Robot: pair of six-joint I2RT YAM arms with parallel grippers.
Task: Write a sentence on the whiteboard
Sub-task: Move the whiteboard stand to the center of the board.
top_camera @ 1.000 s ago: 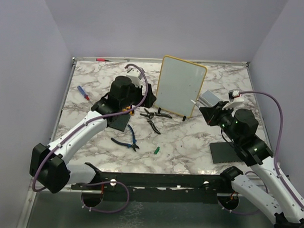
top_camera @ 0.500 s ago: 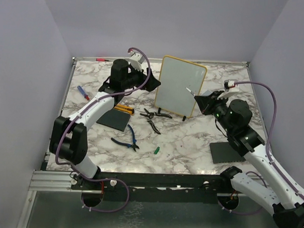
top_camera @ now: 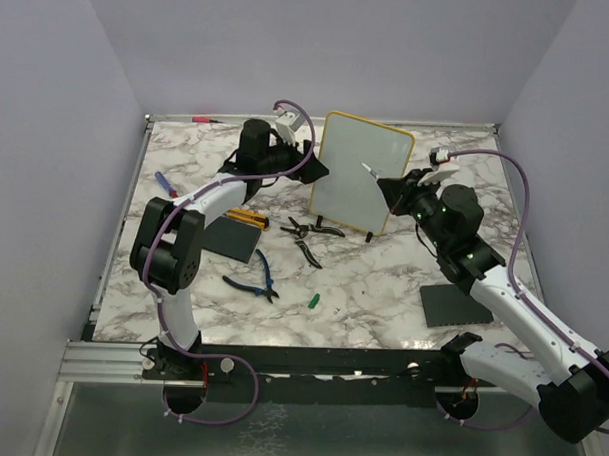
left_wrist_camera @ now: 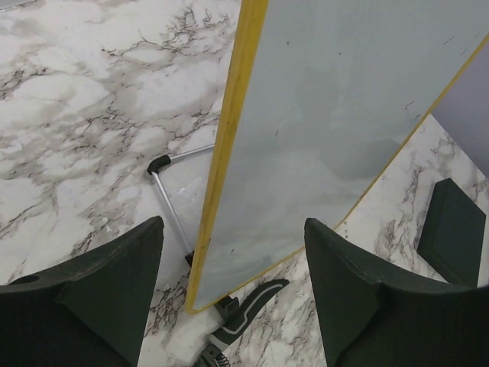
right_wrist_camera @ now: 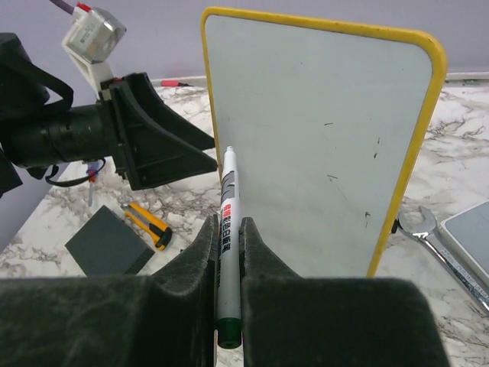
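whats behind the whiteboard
A thin metal stand leg with a black foot juts out behind the whiteboard onto the marble table. In the other views the board itself covers whatever else lies directly behind it.

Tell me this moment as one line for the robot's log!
whiteboard: upright, no writing yet | left gripper: open, near its side edge | right gripper: shut on white marker, tip toward board
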